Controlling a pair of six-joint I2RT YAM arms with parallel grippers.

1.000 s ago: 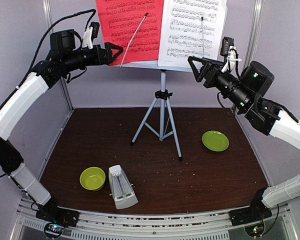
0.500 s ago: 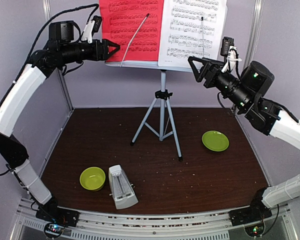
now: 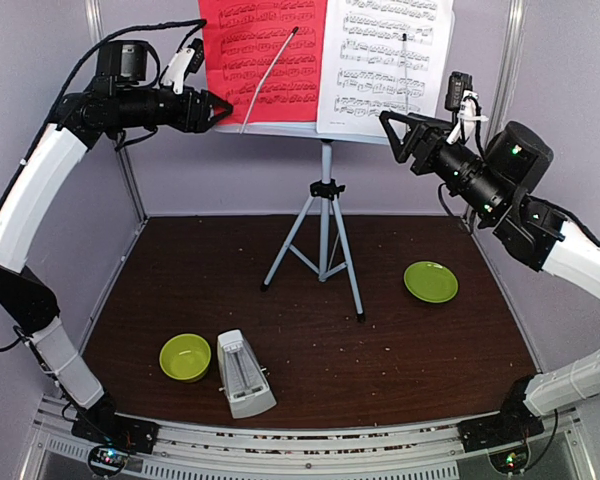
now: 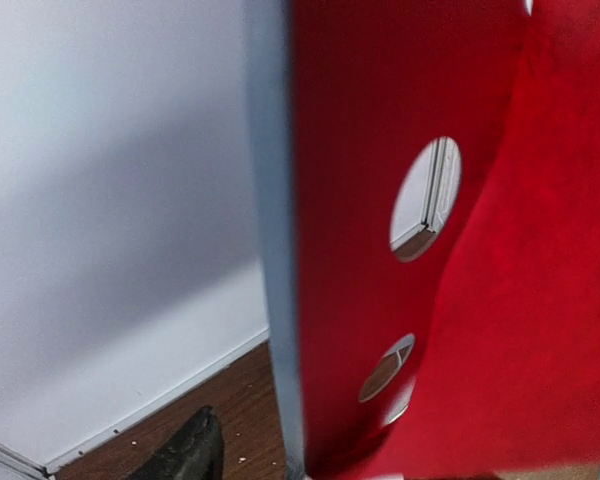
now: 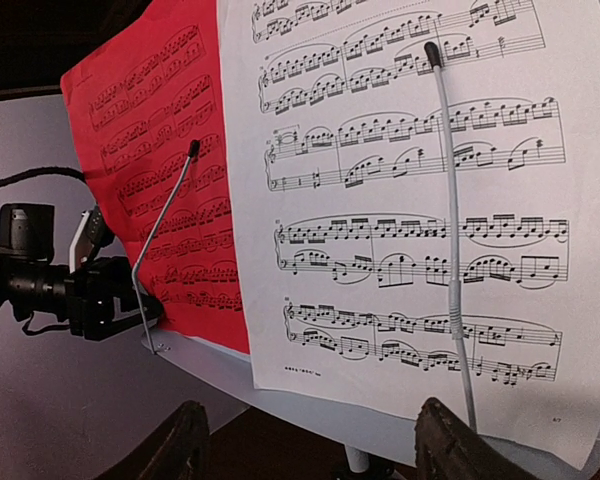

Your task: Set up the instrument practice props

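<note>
The red sheet [image 3: 265,50] has straightened on the stand [image 3: 325,190], with the left hand [image 3: 220,108] at its left edge, grip unclear, and the right hand [image 3: 388,135] released; the near metronome [image 3: 244,374] seemingly remains.

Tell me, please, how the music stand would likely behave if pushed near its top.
The music stand looks top-heavy, a wide desk on one thin pole, so it would probably tip. Its tripod feet merely rest on the table, so it may also slide.

On the stand [image 3: 325,200], one sheet [image 3: 263,55] is set left of another sheet [image 3: 385,60]; the metronome [image 3: 244,375] is laid just right of the bowl [image 3: 185,357].
</note>
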